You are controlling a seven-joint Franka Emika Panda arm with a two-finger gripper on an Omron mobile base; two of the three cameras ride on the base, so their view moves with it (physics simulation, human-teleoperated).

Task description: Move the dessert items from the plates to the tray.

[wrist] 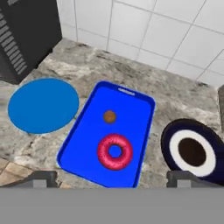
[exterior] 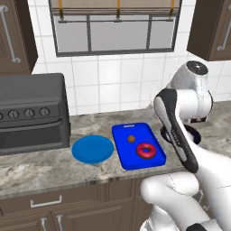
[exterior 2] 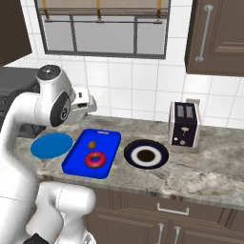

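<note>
Hand view: both desserts on tray [wrist: 83, 144], task looks done.
Donut [wrist: 114, 151] & brown ball [wrist: 109, 117] lie inside rim; plates bare; end effector [wrist: 111, 177] fingers apart, empty, above surface.

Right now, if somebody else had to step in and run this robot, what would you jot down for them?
Gripper: open, empty, raised above the tray.
Tray: on the counter, holding both the pink donut and the small brown ball, lying apart.
Round blue plate: bare, beside the tray.
Dark-rimmed plate: on the tray's other side, no dessert on it.
Done: both desserts moved.
Left: nothing, apparently; just pull the arm back.
</note>
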